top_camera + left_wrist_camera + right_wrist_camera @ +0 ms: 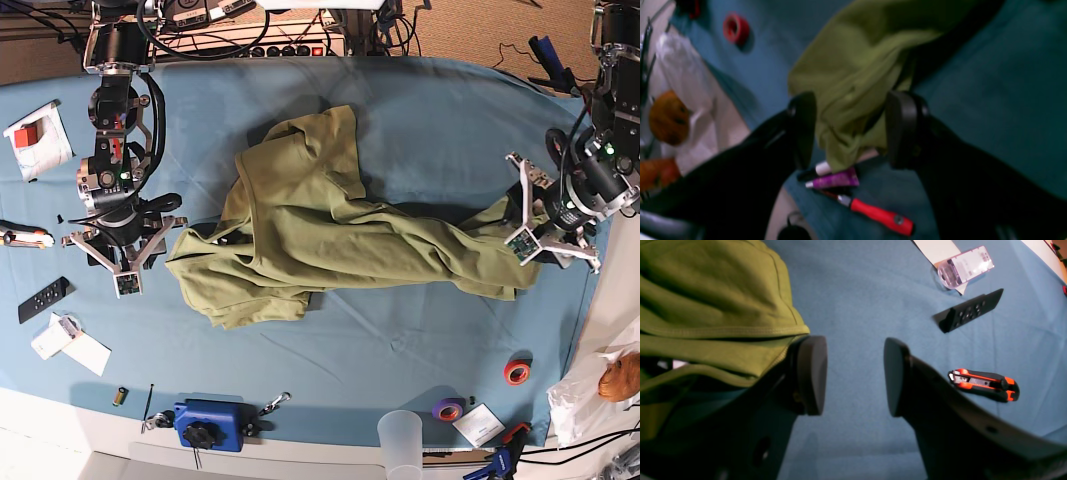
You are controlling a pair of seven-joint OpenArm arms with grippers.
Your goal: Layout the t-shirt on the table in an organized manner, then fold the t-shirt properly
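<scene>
While the t-shirt (330, 240) lies rumpled mid-table (420, 110), it's the spreading step: the left gripper (850, 130) gapes over a hem, the right gripper (855, 375) hangs open beside cloth. Next, pinch and pull flat.

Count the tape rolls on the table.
2: a red roll near the table's front right corner, and a purple roll just front-left of it. Others may be hidden under the t-shirt.
</scene>
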